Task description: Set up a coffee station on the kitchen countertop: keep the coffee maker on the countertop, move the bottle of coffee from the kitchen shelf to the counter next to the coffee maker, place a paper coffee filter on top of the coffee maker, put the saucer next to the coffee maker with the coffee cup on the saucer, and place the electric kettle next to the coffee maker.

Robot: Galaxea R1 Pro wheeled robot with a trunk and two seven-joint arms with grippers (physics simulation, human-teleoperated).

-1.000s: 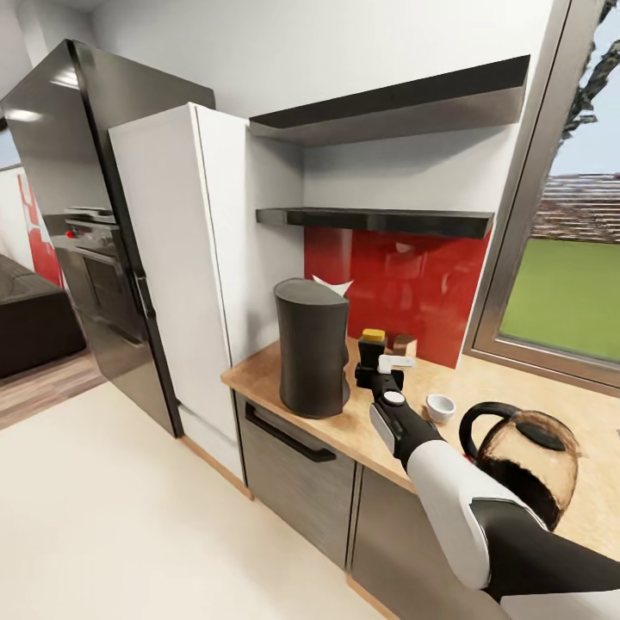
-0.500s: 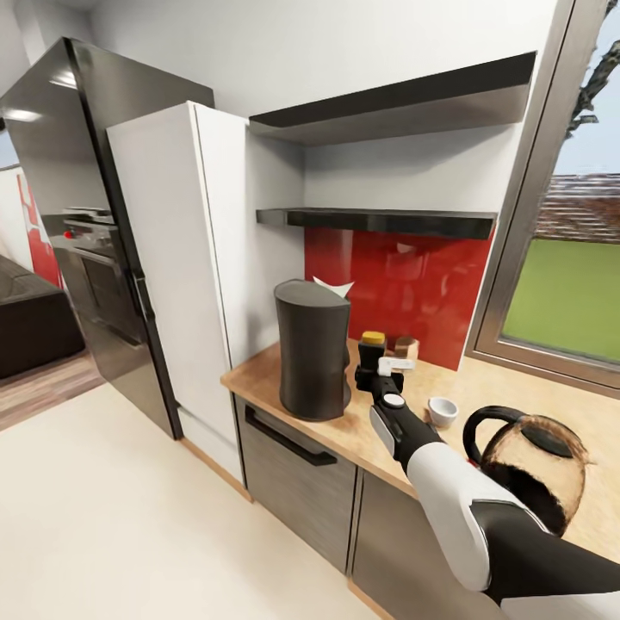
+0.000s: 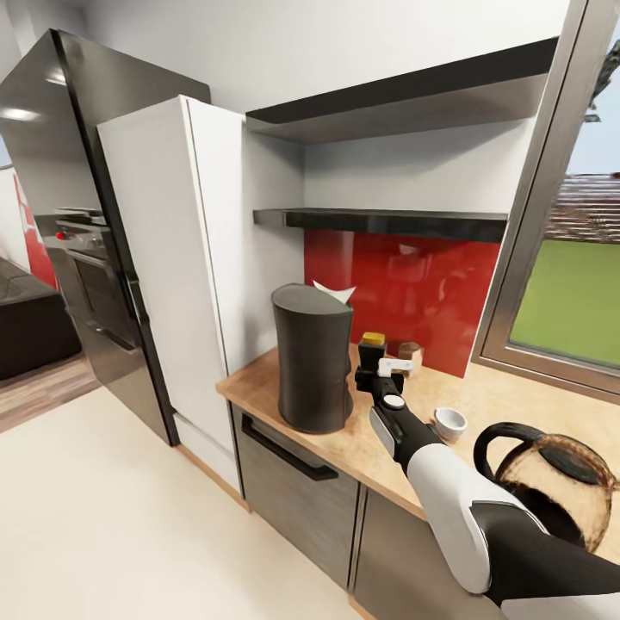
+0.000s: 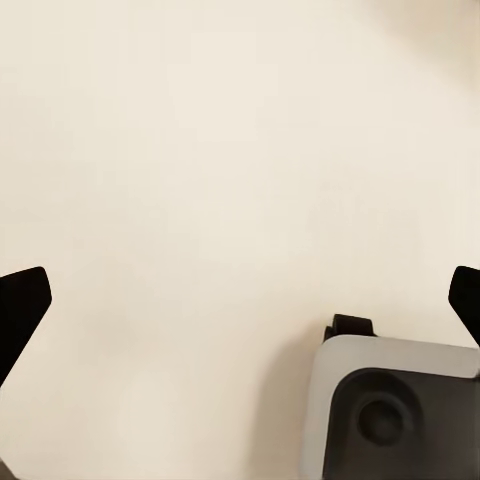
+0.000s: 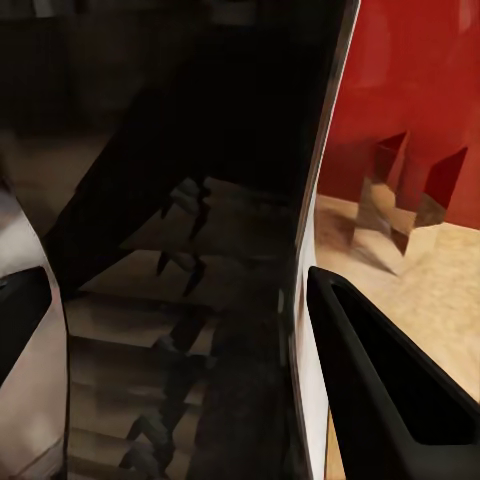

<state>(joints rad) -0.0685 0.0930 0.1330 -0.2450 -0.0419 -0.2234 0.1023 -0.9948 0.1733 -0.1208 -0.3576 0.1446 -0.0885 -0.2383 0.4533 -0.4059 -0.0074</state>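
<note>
While being gripped between the right gripper [image 3: 376,372] fingers beside the coffee maker [image 3: 312,357] on the kitchen countertop [image 3: 482,398], the bottle of coffee [image 3: 372,348], judged rigid, light and slippery, is being held at mid-body; left gripper [image 4: 240,300] spread, empty.

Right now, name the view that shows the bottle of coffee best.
The head view: the bottle of coffee stands on the countertop beside the coffee maker, gold cap visible. The right wrist view gives a dark close-up, hard to read. The left wrist view faces pale floor.

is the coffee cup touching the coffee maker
Apart. The head view shows bare countertop and the right arm between the coffee cup and the coffee maker.
</note>
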